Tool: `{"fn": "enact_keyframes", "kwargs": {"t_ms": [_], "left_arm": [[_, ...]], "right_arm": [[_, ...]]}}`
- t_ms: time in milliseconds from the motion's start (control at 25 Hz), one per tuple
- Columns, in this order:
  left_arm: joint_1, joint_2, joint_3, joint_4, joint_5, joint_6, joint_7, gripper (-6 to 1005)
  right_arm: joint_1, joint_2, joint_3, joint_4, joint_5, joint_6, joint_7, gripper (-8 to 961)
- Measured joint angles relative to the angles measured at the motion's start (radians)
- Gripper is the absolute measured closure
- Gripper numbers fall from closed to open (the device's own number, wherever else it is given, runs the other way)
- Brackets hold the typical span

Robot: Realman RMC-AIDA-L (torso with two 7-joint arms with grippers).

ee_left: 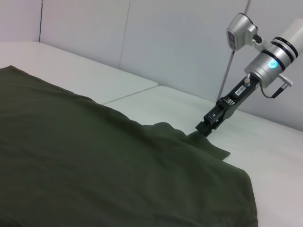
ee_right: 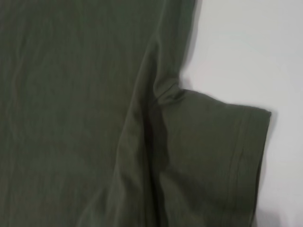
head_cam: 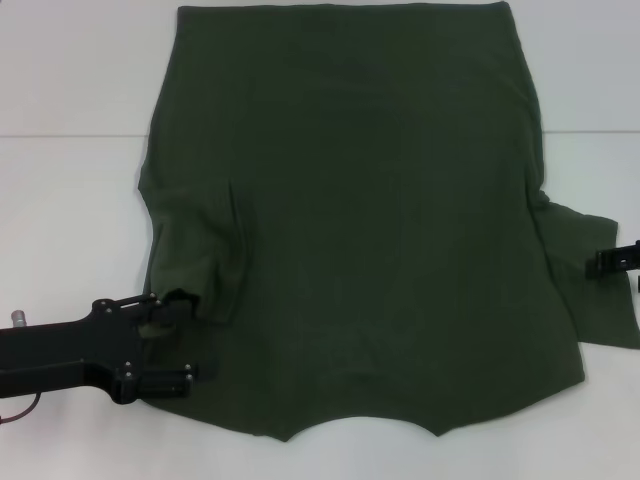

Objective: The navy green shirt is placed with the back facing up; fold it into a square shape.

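Shirt sleeve at left gripper

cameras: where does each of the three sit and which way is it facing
Head view: up on the robot's head, looking down at the navy green shirt; left gripper and right gripper show at the edges.
Left wrist view: low on the left arm, facing across the shirt toward the right gripper at the sleeve.
Right wrist view: above the right sleeve; no robot parts show.
All three share the shirt.

Bare lab-like robot workspace: plain white table, blank pale wall panels.
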Motion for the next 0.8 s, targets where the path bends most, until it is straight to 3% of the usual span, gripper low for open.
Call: {"fn": "enact_keyframes", "kwargs": {"t_ms": [520,800], "left_arm": [[0.0,0.0,-0.002,0.0,0.0,-0.002,0.0,124],[0.0,0.0,-0.001,0.0,0.0,-0.001,0.0,124]], "right_arm": [[0.005,0.005,-0.043,0.002,-0.003,0.037,0.011,73],[0.015,0.007,-0.05,0.024,-0.003,0.048,0.014,323]]}}
